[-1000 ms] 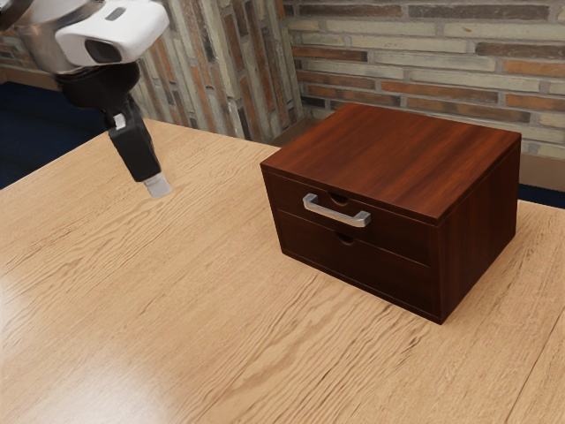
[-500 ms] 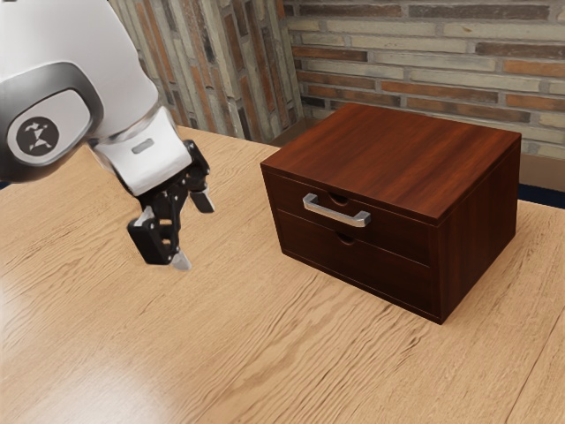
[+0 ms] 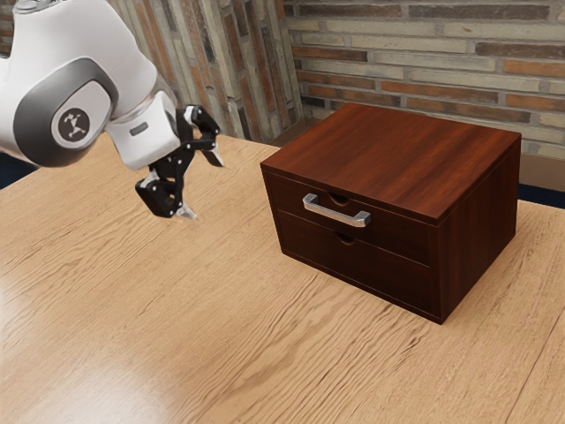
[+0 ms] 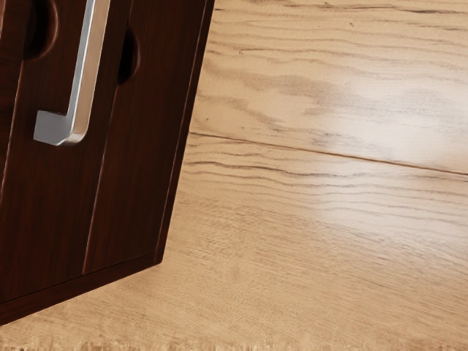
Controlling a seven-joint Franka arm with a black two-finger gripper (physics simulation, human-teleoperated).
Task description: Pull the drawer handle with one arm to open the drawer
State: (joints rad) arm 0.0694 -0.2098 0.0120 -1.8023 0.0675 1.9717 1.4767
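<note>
A dark wooden cabinet with two drawers stands on the table at the exterior view's right. The upper drawer front carries a silver bar handle and sits flush with the cabinet face. My black gripper hangs above the table to the left of the cabinet, well apart from the handle. Its fingers are spread and open, with nothing between them. In the wrist view the handle and the cabinet front lie ahead of the hand, off to one side.
The light wooden table stretches wide in front of and beside the cabinet. A brick wall runs behind it. The lower drawer has only a finger notch at its top.
My hand has risen and shifted a little toward the cabinet, turning so the fingers point more sideways. The cabinet and drawer have not moved.
</note>
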